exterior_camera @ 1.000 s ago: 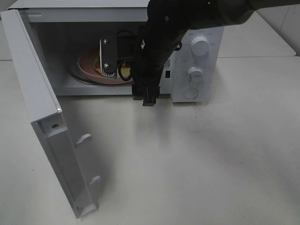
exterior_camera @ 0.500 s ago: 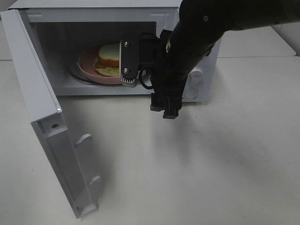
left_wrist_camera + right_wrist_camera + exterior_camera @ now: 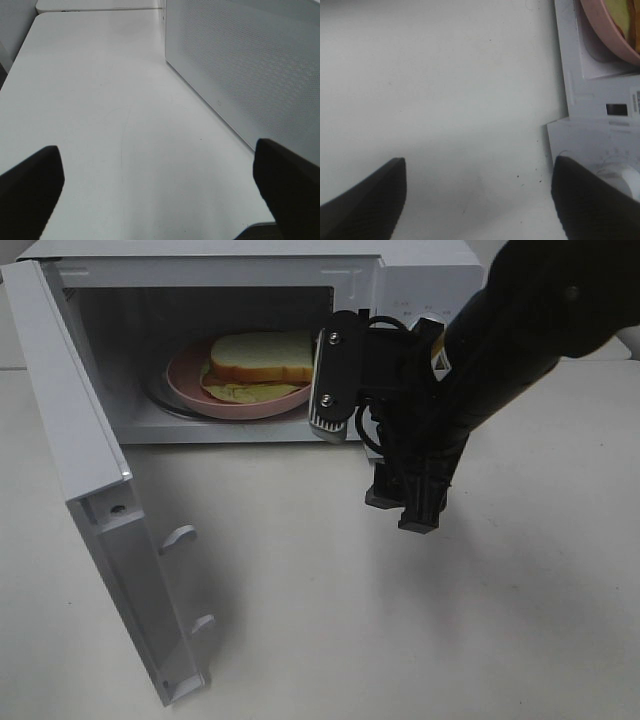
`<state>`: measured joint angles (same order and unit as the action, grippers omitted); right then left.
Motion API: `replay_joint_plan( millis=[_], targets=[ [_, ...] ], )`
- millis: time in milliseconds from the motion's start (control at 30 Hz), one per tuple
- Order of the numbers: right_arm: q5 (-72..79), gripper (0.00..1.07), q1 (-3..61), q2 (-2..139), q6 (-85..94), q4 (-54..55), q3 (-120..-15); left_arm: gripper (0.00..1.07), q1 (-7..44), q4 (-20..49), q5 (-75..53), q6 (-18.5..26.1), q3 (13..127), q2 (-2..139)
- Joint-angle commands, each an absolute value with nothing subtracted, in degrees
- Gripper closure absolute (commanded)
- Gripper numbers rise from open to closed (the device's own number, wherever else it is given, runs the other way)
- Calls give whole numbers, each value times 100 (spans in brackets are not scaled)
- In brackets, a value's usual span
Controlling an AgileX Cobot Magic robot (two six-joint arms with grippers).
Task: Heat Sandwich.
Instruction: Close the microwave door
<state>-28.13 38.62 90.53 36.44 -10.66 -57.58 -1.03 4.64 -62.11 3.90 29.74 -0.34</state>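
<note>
**Sandwich loaded, door open**

The white table (image 3: 400, 640) carries everything. At its far edge stands the microwave (image 3: 405, 285), its cavity exposed. The door (image 3: 80, 460) is swung fully out on the left side of the high view, with its inner face and latch hooks showing.

The right arm (image 3: 520, 330) hangs in front of the control panel and hides most of it from above. Its wrist is just outside the cavity mouth, over bare table.

Inside, the pink plate (image 3: 185, 390) sits on the cavity floor. The sandwich (image 3: 260, 357) lies on it, bread on top and a pale yellow-green layer underneath, clear of both grippers.

The right gripper (image 3: 479, 192) is spread wide and holds nothing. Its camera looks down at the table, the microwave's front edge and a dial (image 3: 620, 177).

The left gripper (image 3: 160, 187) is also spread wide and empty. It is low over the table beside a dotted white panel (image 3: 250, 65) (door or side wall, I cannot tell).

Loading looks finished, so the step in hand is probably closing up. The door needs a push through its full swing until the hooks latch. The right arm must first be clear of that swing. After that, a dial has to be turned, which needs narrower jaws set squarely on the knob.
</note>
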Motion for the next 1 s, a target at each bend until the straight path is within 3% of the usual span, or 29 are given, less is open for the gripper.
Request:
replay_joint_plan(
  millis=[33,600,1000],
  targets=[
    [-2790,31,3879,8669,3203,-957,-5489,9,-120,493,-6136,367,2968,-126],
    [-3002,31,3879,6709,1656,-567,-4154,9,-120,493,-6136,367,2968,-126],
    [-4853,31,3879,5117,327,-344,-3965,9,-120,493,-6136,367,2968,-126]
  ],
)
